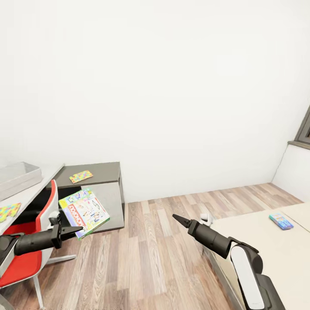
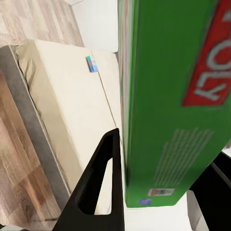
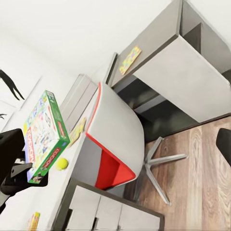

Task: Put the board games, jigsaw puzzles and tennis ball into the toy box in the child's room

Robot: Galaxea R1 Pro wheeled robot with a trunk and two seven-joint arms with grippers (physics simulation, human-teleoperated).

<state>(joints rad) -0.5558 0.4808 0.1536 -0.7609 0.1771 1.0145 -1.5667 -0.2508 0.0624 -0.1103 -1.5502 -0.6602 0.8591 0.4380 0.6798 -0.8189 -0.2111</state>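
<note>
Green-edged cardboard, glossy and flat, sits clamped by one corner in the left gripper (image 1: 71, 232): this pastel-covered board game (image 1: 84, 212) hangs tilted above the red chair (image 1: 32, 254), near the table (image 1: 32, 191). I would swing it slowly over to the shallow grey toy box (image 1: 19, 176), level it, then release low. The right gripper (image 1: 178, 219) looks wide open and empty. A small blue game (image 1: 281, 221) lies on the beige bed (image 1: 262, 249).

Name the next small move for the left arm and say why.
Probably swing the left gripper left toward the toy box: it is shut on the green-edged board game, held in the air beside the red chair, and the box sits further left on the table.
</note>
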